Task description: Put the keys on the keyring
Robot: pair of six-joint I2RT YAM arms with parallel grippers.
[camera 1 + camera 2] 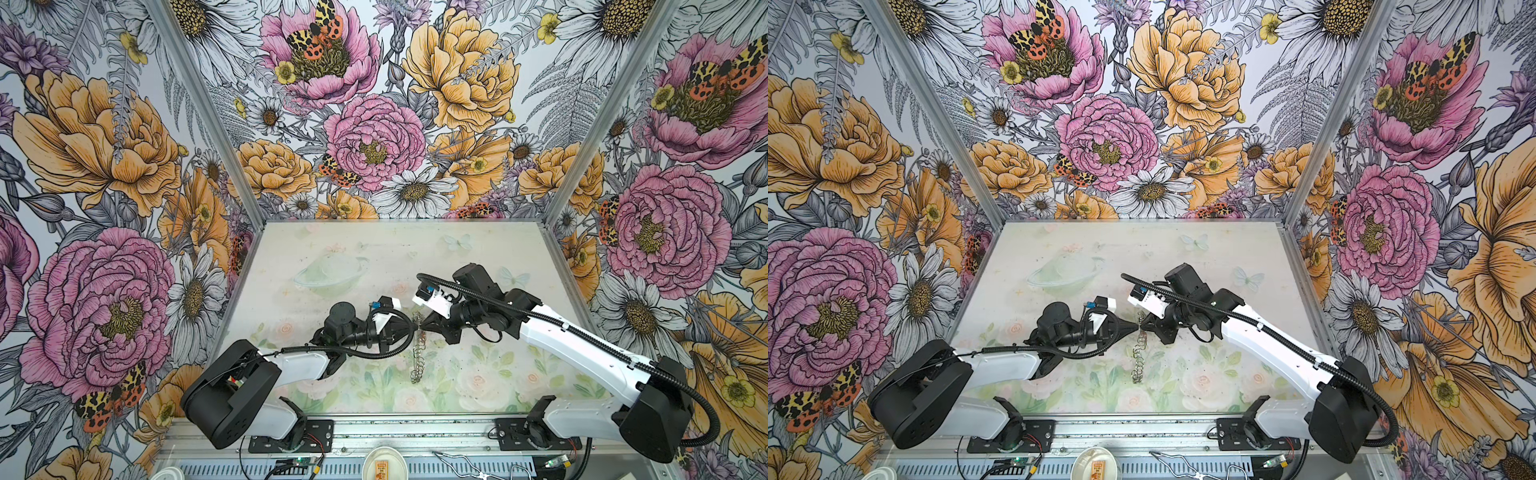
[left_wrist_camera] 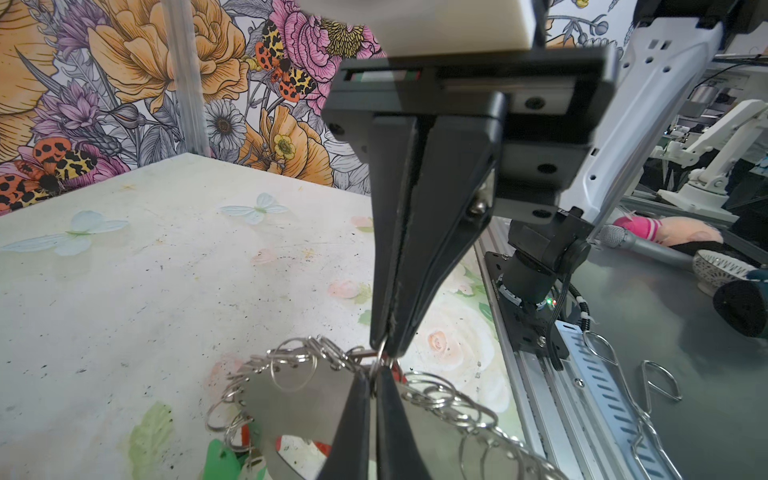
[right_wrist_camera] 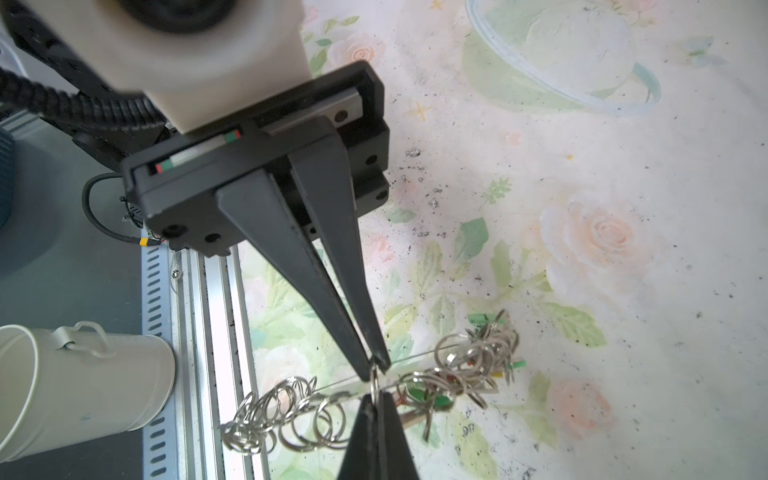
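Two hands, left hand (image 1: 412,328) and right hand (image 1: 426,329), being pinched shut on same split ring (image 3: 374,384); keyring (image 2: 299,399) being held edge-up above tabletop (image 1: 374,249), probably being steadied for threading; keys (image 2: 220,457) hanging from fringe.

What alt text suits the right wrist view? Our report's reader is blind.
The right gripper and left gripper meet tip to tip, jaws shut on one split ring of the keyring, held edge-on above the floral table; green-capped keys hang from it.
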